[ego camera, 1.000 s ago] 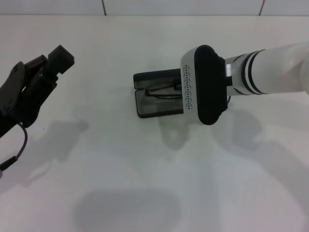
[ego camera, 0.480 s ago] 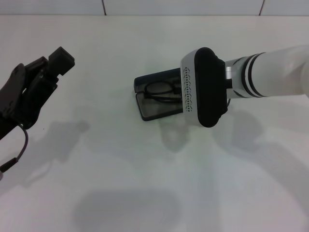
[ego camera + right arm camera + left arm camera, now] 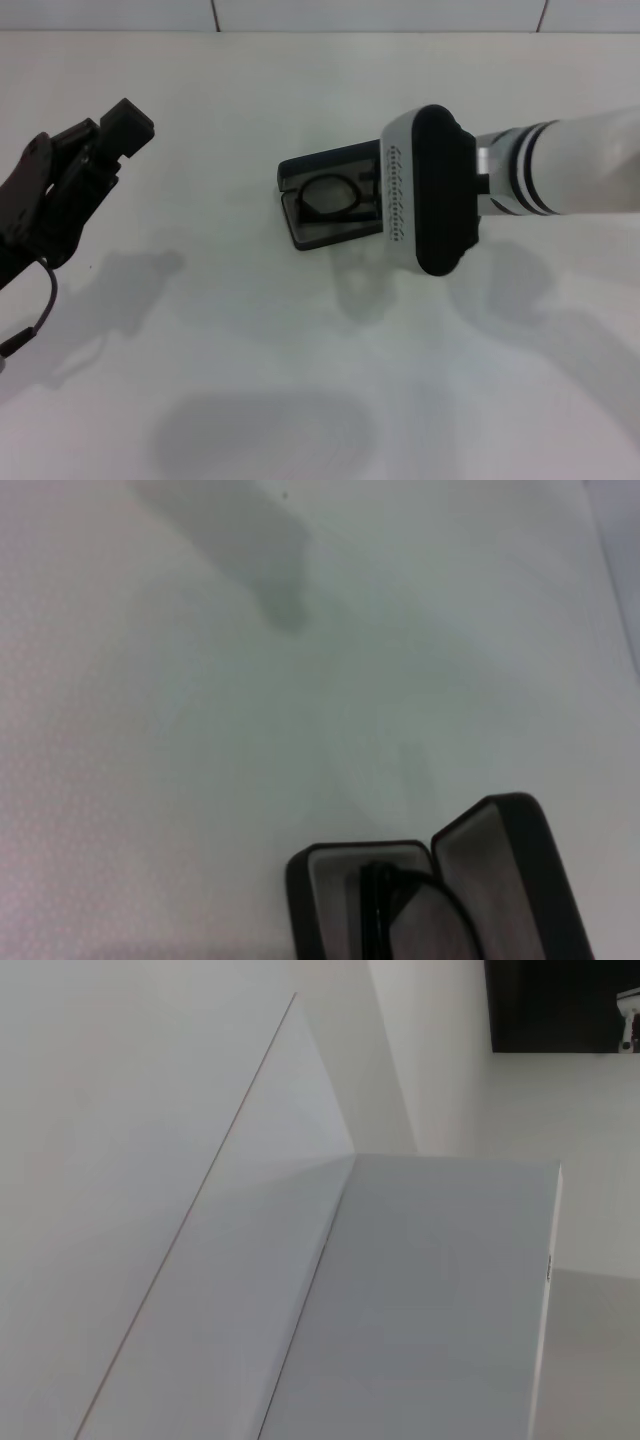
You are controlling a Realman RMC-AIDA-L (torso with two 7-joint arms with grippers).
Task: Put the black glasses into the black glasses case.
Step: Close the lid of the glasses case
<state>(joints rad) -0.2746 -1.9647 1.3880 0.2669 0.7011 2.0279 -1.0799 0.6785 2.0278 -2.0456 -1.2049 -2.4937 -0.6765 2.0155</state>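
Note:
The black glasses case (image 3: 318,233) lies open at the table's centre, its lid (image 3: 322,163) raised on the far side. The black glasses (image 3: 335,197) lie inside on the grey lining, with one lens showing. My right gripper (image 3: 432,190) hovers over the case's right end and hides that part. The right wrist view shows the open case (image 3: 330,878) from above, with the glasses (image 3: 385,905) in it. My left gripper (image 3: 70,180) is parked, raised at the far left, well away from the case.
The white table (image 3: 250,360) spreads all around the case. A tiled wall edge (image 3: 300,20) runs along the back. A thin cable loop (image 3: 40,310) hangs below the left arm. The left wrist view shows mostly pale walls.
The glasses have gone from standing edge-on over the case to lying flat inside it. My right arm has shifted slightly right and toward the front. The left arm has not moved.

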